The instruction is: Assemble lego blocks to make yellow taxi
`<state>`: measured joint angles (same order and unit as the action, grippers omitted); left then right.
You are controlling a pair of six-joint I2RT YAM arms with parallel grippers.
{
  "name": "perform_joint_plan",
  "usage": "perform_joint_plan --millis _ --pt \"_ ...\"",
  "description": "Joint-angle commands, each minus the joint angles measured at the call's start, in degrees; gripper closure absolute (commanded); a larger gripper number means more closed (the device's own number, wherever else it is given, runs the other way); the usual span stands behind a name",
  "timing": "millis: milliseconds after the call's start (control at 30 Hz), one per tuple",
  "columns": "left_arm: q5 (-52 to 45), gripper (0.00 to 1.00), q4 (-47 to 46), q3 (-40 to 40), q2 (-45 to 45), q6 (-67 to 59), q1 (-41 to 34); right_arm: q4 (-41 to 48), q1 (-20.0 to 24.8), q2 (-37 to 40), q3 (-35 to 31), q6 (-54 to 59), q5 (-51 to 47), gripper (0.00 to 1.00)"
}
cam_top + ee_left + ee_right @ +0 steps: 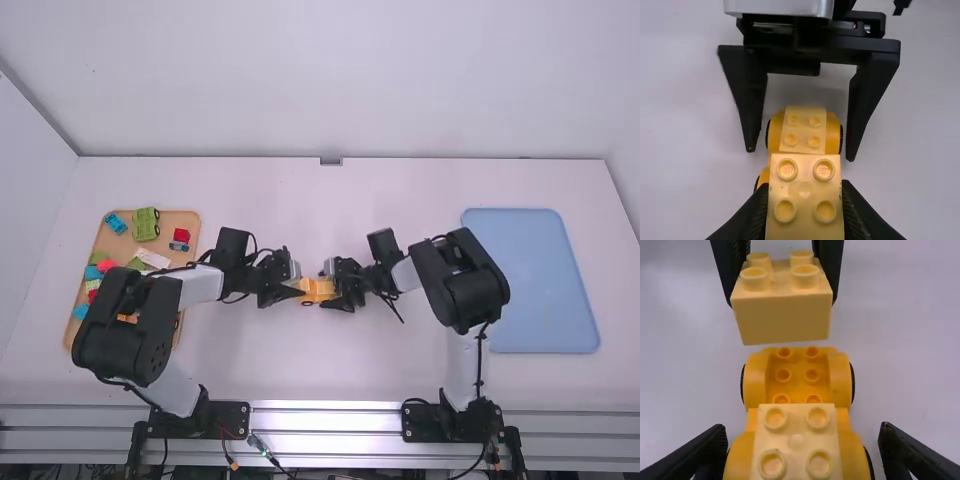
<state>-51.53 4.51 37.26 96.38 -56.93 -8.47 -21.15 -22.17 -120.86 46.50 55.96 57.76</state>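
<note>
Near the table's middle, the left gripper (290, 290) and right gripper (340, 291) face each other over the yellow-orange wheeled car base (316, 291). In the left wrist view, my left gripper (805, 210) is shut on a light yellow block (805, 192). The right wrist view has that block (785, 315) held above the far part of the base (797, 375), apart from it. A second light yellow block (796, 440) sits on the base's near end. My right gripper (802, 450) stands open, its fingers on either side of that end, not touching it.
A wooden tray (181, 222) with a green vehicle (145, 224), a small red and blue vehicle (180, 239) and several bricks lies at the left. A blue tray (545, 285) lies at the right.
</note>
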Motion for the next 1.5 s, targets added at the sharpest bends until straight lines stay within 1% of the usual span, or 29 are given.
perform_joint_plan --millis 0,100,200,233,267,300,333,367,433,500,700,867,933,1100,1467 --pt "-0.07 0.90 0.17 -0.15 1.05 0.57 -0.26 -0.09 -0.92 -0.72 -0.90 -1.05 -1.03 0.27" --pt "-0.09 0.92 0.24 -0.15 1.36 0.59 -0.28 -0.13 -1.77 -0.72 -0.72 -3.32 -3.80 0.33" --pt "0.09 0.94 0.22 -0.15 1.36 0.55 -1.01 -1.05 -2.32 -0.72 -0.83 -3.45 -3.89 0.41" --pt "0.17 0.94 0.31 -0.15 1.36 0.55 -1.09 -1.14 -2.27 -0.72 -0.83 -3.45 -3.82 0.41" --pt "0.96 0.95 0.44 -0.15 1.36 0.57 -1.49 -1.16 -2.14 -0.72 -0.83 -3.50 -3.80 0.44" --pt "2.16 0.97 0.37 -0.15 1.36 0.55 -1.81 -1.16 -2.16 -0.72 -0.83 -3.76 -3.87 0.44" --pt "2.16 0.97 0.37 -0.15 1.36 0.55 -1.81 -1.16 -2.16 -0.72 -0.83 -3.76 -3.87 0.44" --pt "4.44 0.98 0.33 -0.15 1.36 0.57 -2.38 -1.18 -2.21 -0.72 -0.83 -4.35 -3.85 0.45" --pt "7.21 0.98 0.33 -0.15 1.36 0.52 -3.32 -1.16 -2.21 -0.72 -0.83 -4.31 -3.82 0.45" --pt "7.58 0.98 0.31 -0.15 1.36 0.48 -3.48 -1.14 -2.21 -0.72 -0.83 -4.33 -3.80 0.45" --pt "7.65 0.98 -0.17 0.04 1.36 -1.57 -3.19 -0.63 -2.14 -0.72 -0.79 -4.70 -3.85 0.42" --pt "7.65 0.98 -1.62 0.79 1.36 -3.13 -3.43 -0.50 -2.12 -0.72 -0.85 -4.48 -3.80 0.42" --pt "7.45 0.98 -1.66 0.96 1.36 -3.13 -3.48 -0.22 -2.10 -0.72 -0.85 -4.39 -3.80 0.42" --pt "7.45 0.98 -1.64 0.98 1.36 -3.13 -3.17 3.67 -2.10 -0.72 -0.61 0.04 -3.58 0.45" --pt "4.61 0.98 -2.71 0.68 1.36 -4.85 -3.19 3.48 -2.21 -0.72 -0.61 -0.37 -3.58 0.46"
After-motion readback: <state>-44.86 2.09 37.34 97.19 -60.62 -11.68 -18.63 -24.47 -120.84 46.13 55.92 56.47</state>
